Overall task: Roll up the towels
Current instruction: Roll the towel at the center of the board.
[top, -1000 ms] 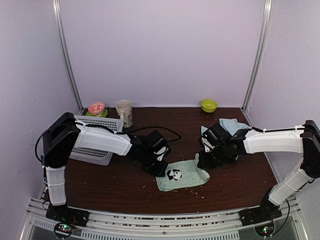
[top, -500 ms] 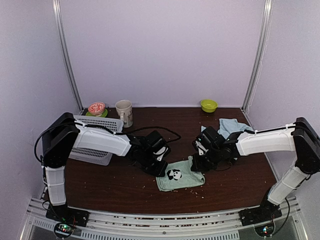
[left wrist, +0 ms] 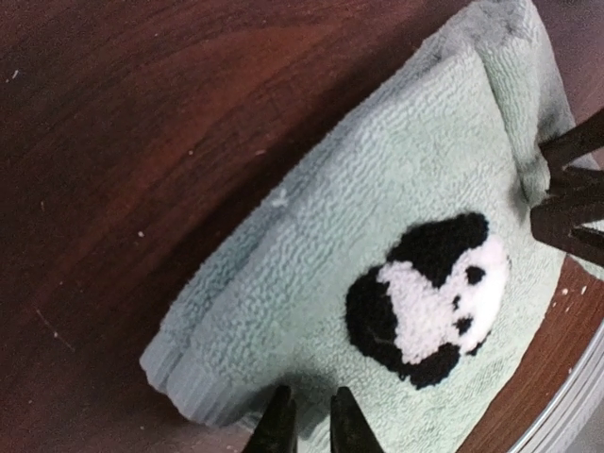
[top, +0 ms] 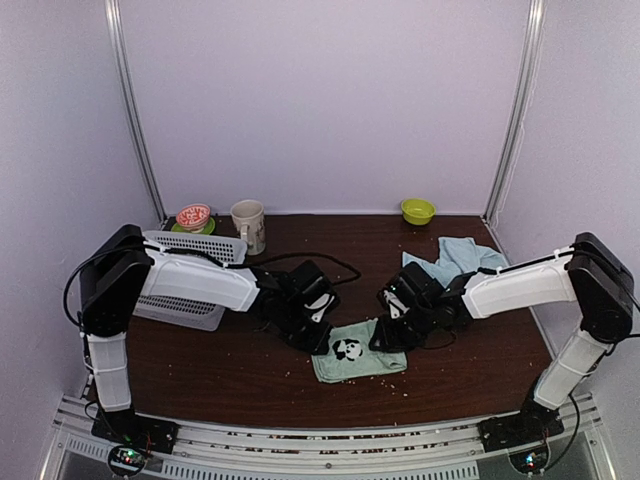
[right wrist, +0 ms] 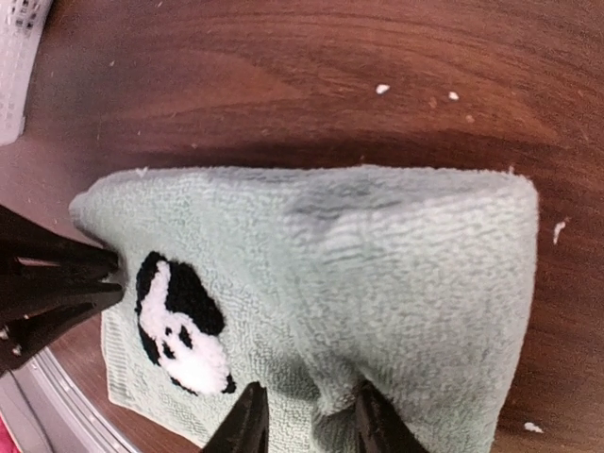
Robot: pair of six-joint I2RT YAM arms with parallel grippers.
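**Ana:** Why is the left arm reaching so far over the table (top: 250, 375)?

**Ben:** To anchor, I'd say. Its long link runs rightward past the white basket (top: 200, 245), and the wrist dips so that the left pincer (left wrist: 310, 425) meets the left edge of the mint towel (top: 362, 355). The jaws are nearly together, and the tips appear to nip the folded hem. That should keep the cloth from sliding when the other side is worked.

**Ana:** And the towel itself?

**Ben:** It lies on the table between the two wrists, near the front edge. The panda patch (left wrist: 429, 288) faces up. The towel isn't flat. In the right wrist view, the half away from the panda is doubled over into a thick, rounded fold.

**Ana:** So the right arm made that hump?

**Ben:** I can only say what I see. The right pincer (right wrist: 307, 415) is set moderately wide, with a bunched ridge of cloth loose between its fingers. The elbow stands high at the right side, the forearm slopes down and leftward, and the wrist sits low at the towel's right edge. That pose suits carrying the fold toward the left pincer to begin a roll. By my reckoning the roll is barely started.

**Ana:** Anything further right?

**Ben:** A blue towel (top: 455, 255) lies crumpled toward the back right, well apart from both pincers and not yet rolled.
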